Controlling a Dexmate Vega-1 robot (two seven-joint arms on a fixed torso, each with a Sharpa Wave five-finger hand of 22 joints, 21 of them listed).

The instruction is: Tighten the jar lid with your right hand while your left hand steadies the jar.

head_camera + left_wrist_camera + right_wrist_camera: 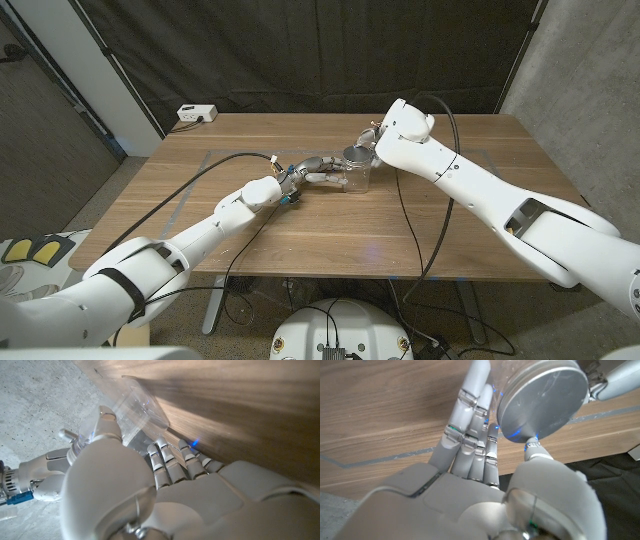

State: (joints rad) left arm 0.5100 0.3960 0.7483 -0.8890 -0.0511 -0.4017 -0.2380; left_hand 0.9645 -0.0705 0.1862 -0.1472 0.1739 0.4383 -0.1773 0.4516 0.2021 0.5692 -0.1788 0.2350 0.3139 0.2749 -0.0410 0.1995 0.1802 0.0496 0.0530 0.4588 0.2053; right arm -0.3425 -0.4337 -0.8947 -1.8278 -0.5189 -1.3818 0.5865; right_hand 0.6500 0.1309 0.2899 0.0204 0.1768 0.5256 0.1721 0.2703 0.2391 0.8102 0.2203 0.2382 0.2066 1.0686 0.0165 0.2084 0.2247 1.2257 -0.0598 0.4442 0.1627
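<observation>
Jar (356,176) on tabletop (300,235), 1 o'clock of centre. Left hand (312,172) grips it at 9 o'clock; right hand (375,140) clasps lid (542,401). Risk: glass spinning in loose left grip, or tipping.

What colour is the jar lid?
Plain silver-grey metal lid, clearest in the right wrist view.

We count one clear jar (352,176); one metal lid (354,154) on it; two robot hands, the left robot hand (300,177) and the right robot hand (375,137); one counter (250,240); one white power strip (197,114) at its far left.
</observation>
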